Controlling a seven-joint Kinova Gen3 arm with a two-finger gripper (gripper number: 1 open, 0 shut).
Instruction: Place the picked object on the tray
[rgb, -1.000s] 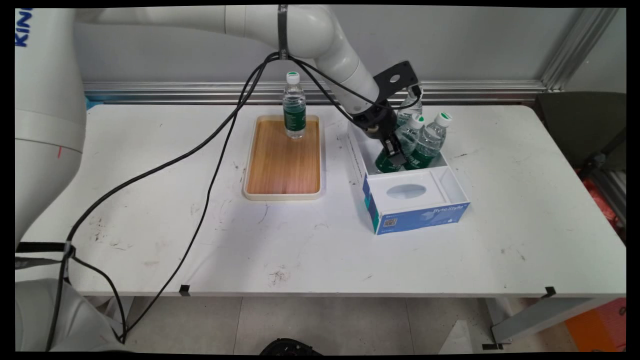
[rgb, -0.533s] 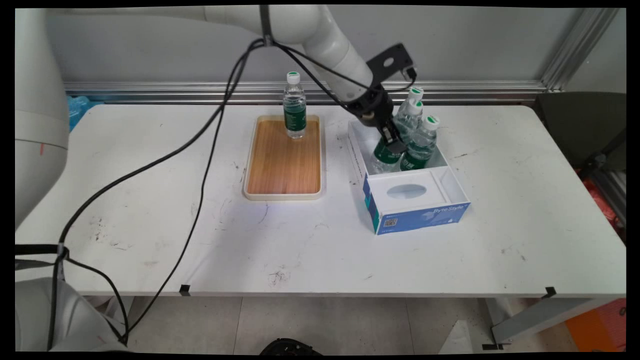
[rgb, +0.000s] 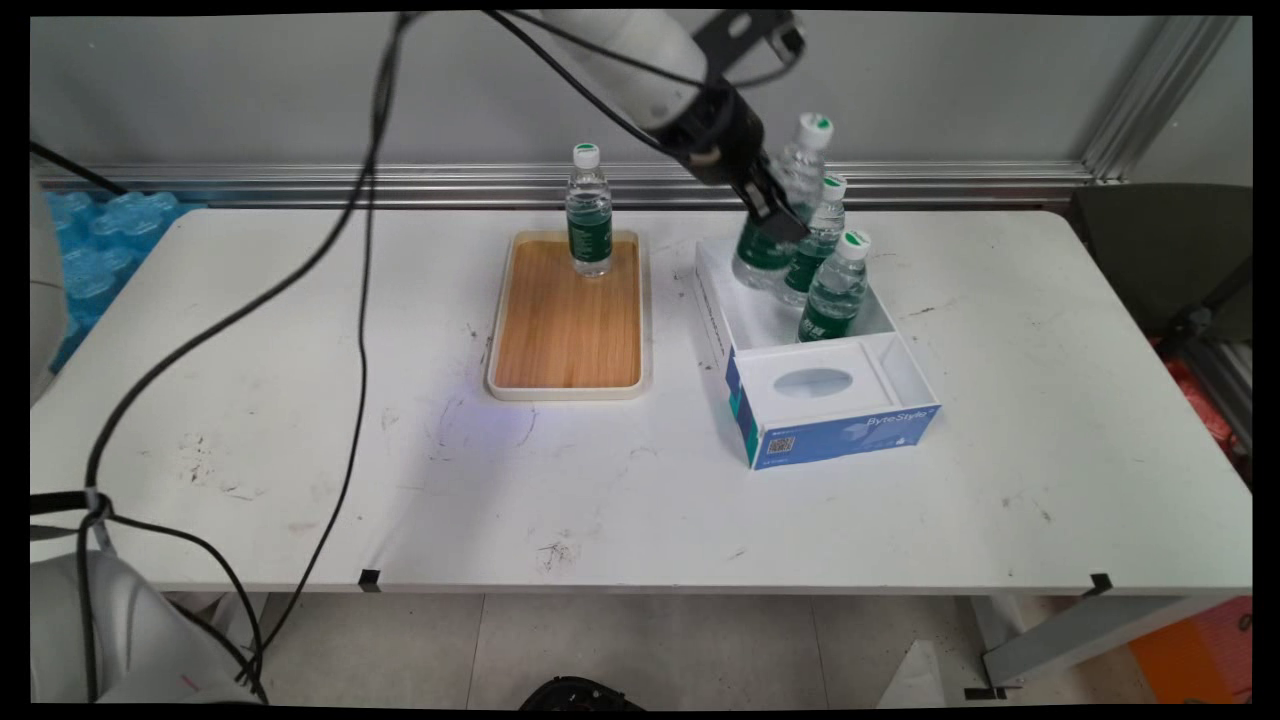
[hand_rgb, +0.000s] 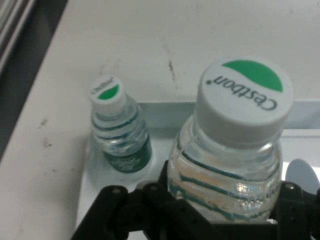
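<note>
My gripper (rgb: 778, 222) is shut on a clear water bottle (rgb: 778, 215) with a green label and a white-and-green cap, held tilted above the back of the open blue-and-white box (rgb: 835, 425). In the hand view that bottle (hand_rgb: 232, 155) fills the frame between the black linkage. Two more bottles stay standing in the box, one (rgb: 815, 245) just beside the lifted one and one (rgb: 833, 290) nearer the front; the hand view shows one of them (hand_rgb: 117, 135) below. A further bottle (rgb: 588, 212) stands at the far end of the wooden tray (rgb: 567, 325).
The tray lies left of the box on the white table (rgb: 640, 480). Black cables (rgb: 350, 300) hang from the arm across the table's left half. A pack of blue bottles (rgb: 100, 240) lies beyond the table's left edge. A metal rail runs along the wall behind.
The gripper has risen and moved back with one bottle, lifting it out of the box; the other two bottles have settled more upright.
</note>
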